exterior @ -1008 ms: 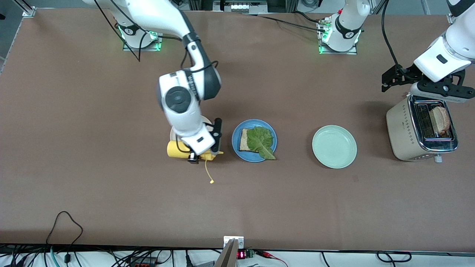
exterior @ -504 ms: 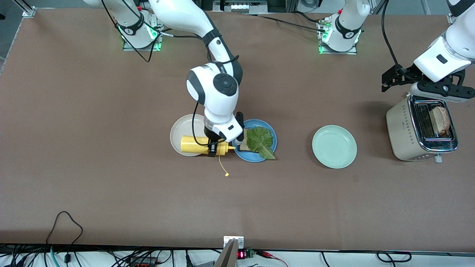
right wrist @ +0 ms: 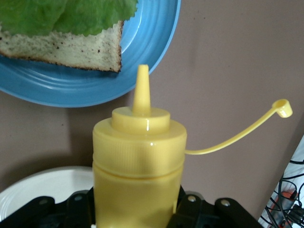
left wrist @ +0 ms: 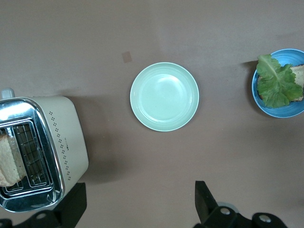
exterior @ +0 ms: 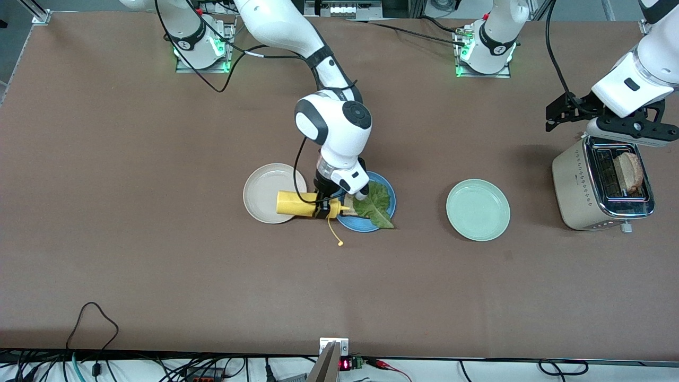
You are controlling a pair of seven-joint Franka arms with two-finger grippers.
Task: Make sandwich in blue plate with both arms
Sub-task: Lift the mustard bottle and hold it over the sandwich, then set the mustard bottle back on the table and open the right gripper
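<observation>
- Since a second ago, my right gripper [exterior: 321, 207] has carried the yellow squeeze bottle [exterior: 306, 205] from over the cream plate [exterior: 263, 192] toward the blue plate [exterior: 385, 187]; its nozzle now sits over the rim at that plate's 9 o'clock edge.
- Right claw is pinching the bottle, which lies sideways in the air, its open cap [right wrist: 283, 108] dangling on a thin strap.
- Around it I see a pale green plate [exterior: 478, 209] toward the left arm's end, and a toaster [exterior: 602, 189] with one bread slice [exterior: 630, 173] standing in its slot.
- My left gripper [left wrist: 137, 209] hovers over the toaster, fingers spread.
- On the blue plate, between the other two plates, one toasted slice [right wrist: 61, 45] lies flat with crinkled lettuce [exterior: 374, 202] on it, the leaf's tip overhanging the rim at 5 o'clock.
</observation>
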